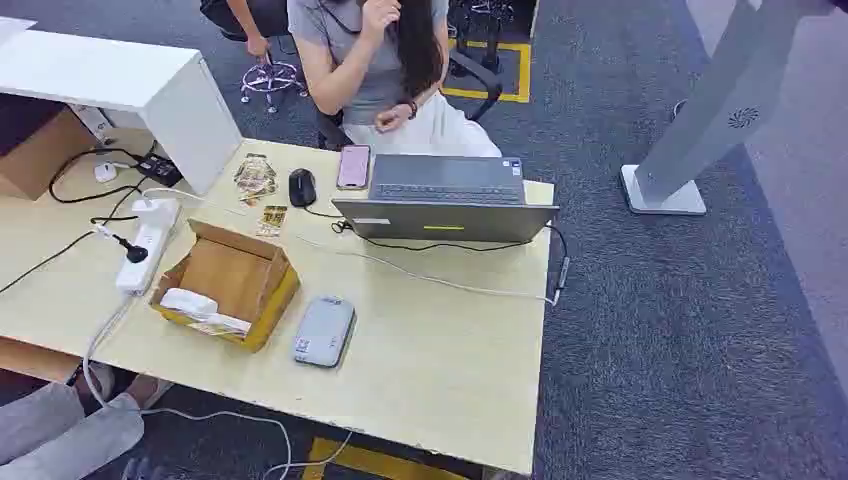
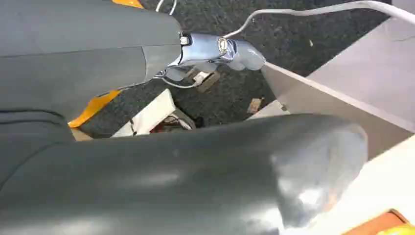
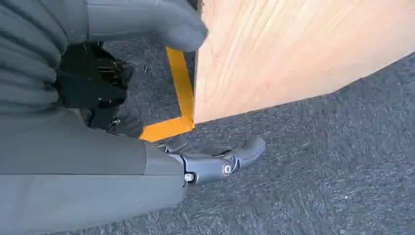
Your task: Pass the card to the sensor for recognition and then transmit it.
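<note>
On the pale wooden table (image 1: 440, 370) an open cardboard box (image 1: 230, 280) holds a white card (image 1: 192, 303) at its near end. Just right of the box lies the grey flat sensor (image 1: 324, 331). My left hand (image 2: 161, 161) hangs low beside the table; its thick thumb and one outstretched finger (image 2: 220, 49) are apart and hold nothing. Beside the table's corner, over the carpet, my right hand (image 3: 127, 166) also hangs with a finger (image 3: 230, 164) held straight and nothing in it.
A person (image 1: 380, 60) sits behind the table at an open laptop (image 1: 445, 195). A phone (image 1: 353, 166), a mouse (image 1: 302, 186), a power strip (image 1: 145, 250) and cables lie around the box. A white stand (image 1: 700, 120) rises at the right. Yellow tape (image 3: 178, 83) marks the carpet.
</note>
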You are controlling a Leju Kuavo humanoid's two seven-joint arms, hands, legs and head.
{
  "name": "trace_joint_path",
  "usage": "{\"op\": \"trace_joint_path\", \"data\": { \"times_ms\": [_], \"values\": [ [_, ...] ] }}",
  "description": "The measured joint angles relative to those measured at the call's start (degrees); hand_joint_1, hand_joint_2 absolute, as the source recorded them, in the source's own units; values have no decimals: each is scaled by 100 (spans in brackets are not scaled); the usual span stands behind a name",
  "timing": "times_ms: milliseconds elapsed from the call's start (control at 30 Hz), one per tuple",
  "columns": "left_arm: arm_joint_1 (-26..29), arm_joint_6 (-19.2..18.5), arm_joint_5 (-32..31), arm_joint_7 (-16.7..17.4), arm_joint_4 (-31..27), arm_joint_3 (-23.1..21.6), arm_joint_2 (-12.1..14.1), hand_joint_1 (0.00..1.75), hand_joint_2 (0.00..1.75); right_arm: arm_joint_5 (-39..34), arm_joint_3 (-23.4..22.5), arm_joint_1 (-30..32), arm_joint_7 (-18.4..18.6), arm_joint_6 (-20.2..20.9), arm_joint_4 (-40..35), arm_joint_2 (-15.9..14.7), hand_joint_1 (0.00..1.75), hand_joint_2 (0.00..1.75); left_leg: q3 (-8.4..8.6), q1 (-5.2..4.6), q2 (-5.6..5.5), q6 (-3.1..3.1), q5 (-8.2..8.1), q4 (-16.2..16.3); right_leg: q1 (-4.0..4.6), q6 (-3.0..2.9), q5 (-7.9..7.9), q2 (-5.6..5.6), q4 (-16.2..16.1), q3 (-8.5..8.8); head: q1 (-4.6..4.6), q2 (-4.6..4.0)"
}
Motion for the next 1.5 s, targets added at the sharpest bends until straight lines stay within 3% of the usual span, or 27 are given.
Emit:
{"op": "trace_joint_path", "data": {
  "times_ms": [133, 233, 267, 333, 400, 467, 500, 533, 600, 700, 933, 1333, 1500],
  "values": [
    [91, -81, 453, -366, -313, -182, 0, 0, 175, 499, -166, -14, 204, -526, 228, 9, 0, 0, 1, 1, 0, 0, -1, 0, 0, 0, -1, 0, 0, -2, 0, 0],
    [595, 959, 1809, -460, -972, -1018, 0, 0, 175, 1145, -422, -103, 423, -1018, 911, 13, 0, 0, -1, 4, 8, 1, -3, 0, 4, 0, -1, 7, 0, 2, -2, 0],
    [874, 1330, 2202, -521, -1344, -1506, 0, 0, 175, 1438, -510, -165, 644, -1276, 1232, 15, 0, 0, 0, 5, 7, 2, -3, 1, 4, 0, -1, 7, -2, -10, 0, 0],
    [1229, 1604, 2498, -628, -1927, -2358, 4, 0, 175, 1898, -588, -300, 1265, -1671, 1877, 15, 0, 0, -11, 3, -28, 3, -3, 1, 1, 10, -10, -27, -3, -7, -9, 0],
    [1428, 1590, 2506, -798, -2399, -2907, 0, 0, 175, 2337, -592, -501, 2018, -1568, 2581, 13, 0, 0, -8, 5, -37, 2, -2, 1, 3, 10, -13, -35, -2, -2, -4, 0],
    [1564, 999, 2266, -1447, -3014, -3398, -22, 0, 175, 2799, -500, -697, 2911, -1001, 3164, 11, 0, 0, -11, 16, -32, -4, 2, 7, 13, 2, -6, -24, -2, -10, -9, 0],
    [1546, 887, 2242, -1568, -3517, -3697, -24, 0, 175, 2927, -419, -739, 3197, -794, 3367, 7, 0, 0, -14, 15, -46, -4, 5, 7, 13, 3, -5, -40, -2, -5, 11, 0],
    [1522, 1030, 2249, -1520, -3965, -4003, -11, 0, 175, 2990, -348, -769, 3305, -757, 3516, 7, 0, 0, -11, 7, -57, 1, 10, 7, 8, 4, -4, -52, -2, 5, 5, 0],
    [1510, 1267, 2288, -1517, -4549, -4475, 94, 0, 175, 3019, -271, -862, 3403, -678, 3761, -15, 0, 0, -5, 10, -42, -1, 10, 5, 11, -4, 2, -37, 0, 15, 11, 0],
    [1603, 1304, 2323, -1690, -5087, -4949, 155, 0, 175, 3058, -177, -944, 3467, -643, 4024, -22, 0, 0, 1, 10, -30, -1, 10, 6, 10, -3, 8, -20, 0, 9, 9, 0],
    [1708, 1348, 2013, -2125, -5613, -5521, 337, 0, 175, 3067, -55, -1030, 3541, -615, 4286, -46, 0, 0, -1, 10, -34, -1, 9, 6, 10, 0, 5, -24, 0, 1, 7, 0],
    [1707, 1376, 1984, -2136, -5650, -5588, 358, 0, 175, 3067, -55, -1038, 3543, -615, 4304, -46, 0, 0, 0, 10, -33, -1, 9, 6, 10, 0, 5, -23, 0, 2, 9, 0],
    [1703, 1557, 1806, -2215, -5797, -5814, 509, 0, 175, 3089, -42, -1070, 3550, -615, 4387, -52, 0, 0, 1, 9, -33, -1, 10, 6, 10, 0, 6, -23, -1, 2, 7, 0]
  ]
}}
